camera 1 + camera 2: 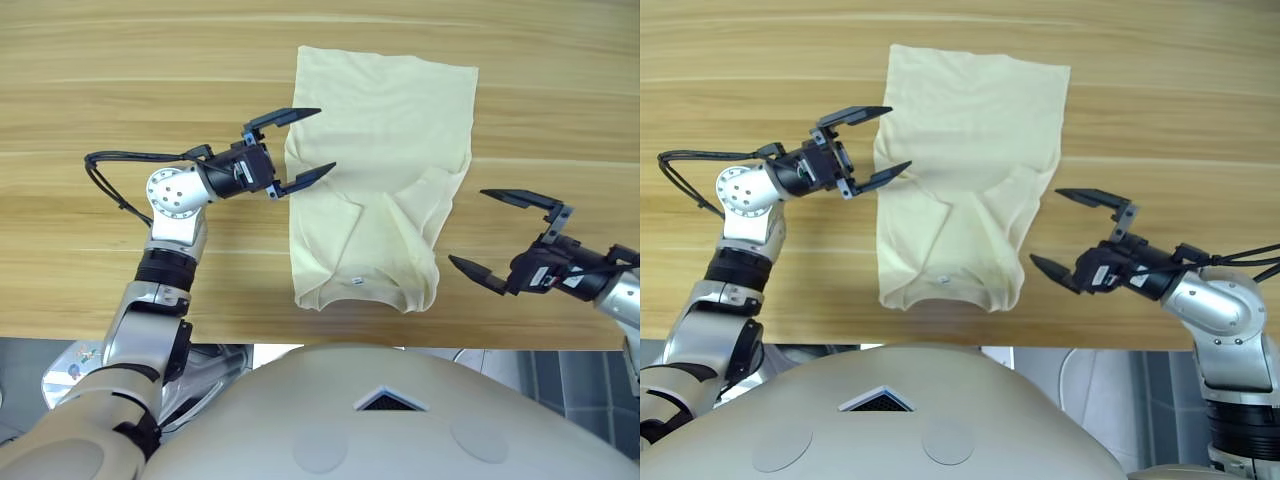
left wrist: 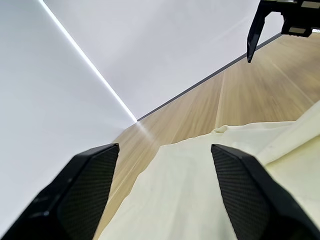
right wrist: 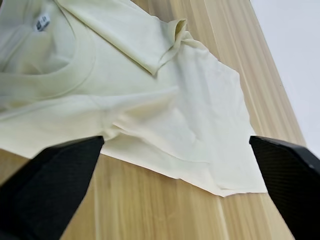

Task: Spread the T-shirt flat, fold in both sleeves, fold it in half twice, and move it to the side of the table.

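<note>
A pale yellow T-shirt (image 1: 380,170) lies on the wooden table (image 1: 120,80), collar toward me, with both sleeves folded in over the body. My left gripper (image 1: 311,142) hovers open at the shirt's left edge, its fingers just over the fabric. My right gripper (image 1: 478,230) stands open to the right of the shirt, clear of the cloth. In the left wrist view the shirt (image 2: 200,190) lies just past my black fingertips (image 2: 100,165). The right wrist view looks across the shirt (image 3: 150,100) with its collar and folded sleeve.
Bare wood stretches far left and far right of the shirt. The table's near edge (image 1: 300,343) runs just below the collar. A grey floor shows beyond the edge at the lower right.
</note>
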